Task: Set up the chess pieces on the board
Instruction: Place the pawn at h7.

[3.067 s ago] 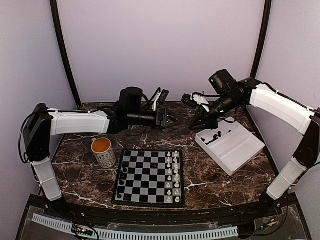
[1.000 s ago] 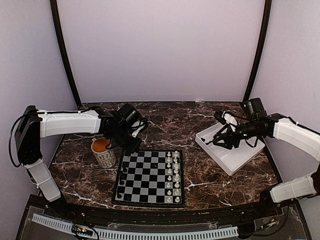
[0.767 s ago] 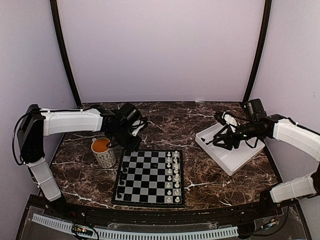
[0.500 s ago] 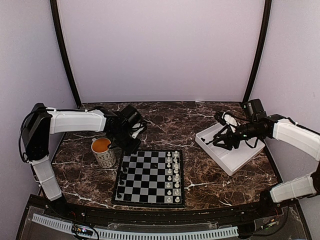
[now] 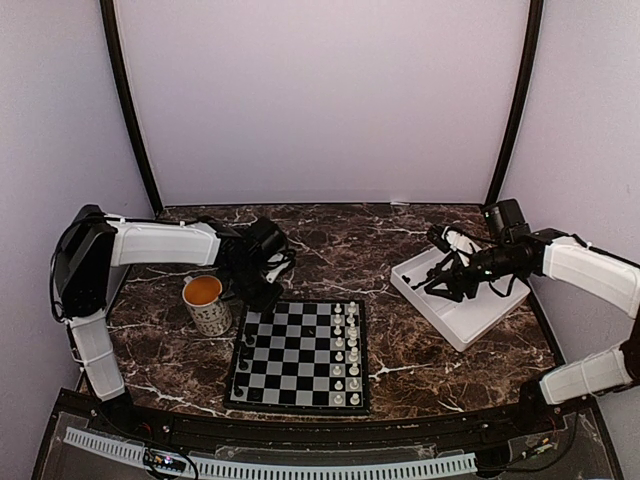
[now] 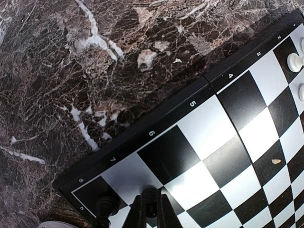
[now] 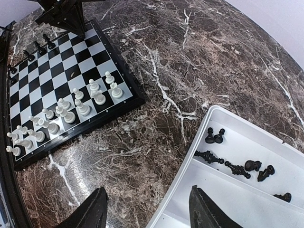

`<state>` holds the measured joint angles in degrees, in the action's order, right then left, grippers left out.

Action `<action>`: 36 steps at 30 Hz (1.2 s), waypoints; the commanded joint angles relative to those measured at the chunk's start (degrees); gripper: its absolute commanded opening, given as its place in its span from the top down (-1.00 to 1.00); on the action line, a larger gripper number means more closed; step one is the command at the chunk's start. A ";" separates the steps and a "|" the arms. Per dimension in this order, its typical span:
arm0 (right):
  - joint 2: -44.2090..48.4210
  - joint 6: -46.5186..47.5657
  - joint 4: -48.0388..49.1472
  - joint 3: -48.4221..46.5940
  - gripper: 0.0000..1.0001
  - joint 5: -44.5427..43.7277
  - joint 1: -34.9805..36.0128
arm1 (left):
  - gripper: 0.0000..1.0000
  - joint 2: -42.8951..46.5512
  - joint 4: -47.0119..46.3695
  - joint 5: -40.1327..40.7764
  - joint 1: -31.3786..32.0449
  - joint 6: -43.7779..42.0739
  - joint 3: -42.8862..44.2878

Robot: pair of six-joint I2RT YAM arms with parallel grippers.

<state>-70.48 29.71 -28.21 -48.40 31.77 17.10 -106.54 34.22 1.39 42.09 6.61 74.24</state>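
The board (image 5: 300, 304) lies at the near middle of the table, white pieces (image 5: 345, 350) along its right side and a few black chess pieces (image 5: 245, 352) on its left. My left gripper (image 5: 262, 293) hovers at the board's far left corner, shut on a black piece (image 6: 151, 203) just over a square there. Beside it a black piece (image 6: 108, 207) stands on the corner square. My right gripper (image 7: 152, 209) is open above the left rim of the white tray (image 7: 178, 166). Several black pieces (image 7: 214, 136) lie in the tray ahead of it.
A mug (image 5: 207, 303) of orange liquid stands just left of the board's far left corner, close to my left arm. The tray (image 5: 485, 305) sits angled at the right of the dark marble table. Black posts rise at both back corners.
Three seconds ago both grippers hung high at the back. The left has come down to the board's corner and the right to the tray. Over the last second little has moved.
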 commanded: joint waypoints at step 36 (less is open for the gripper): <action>-5.22 -0.92 -3.65 -7.91 -0.21 0.97 -4.88 | 0.13 5.97 0.80 -1.11 -0.69 -3.96 6.71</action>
<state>-73.49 29.69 -30.28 -51.20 32.84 15.49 -107.35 34.50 1.72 41.01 5.10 77.19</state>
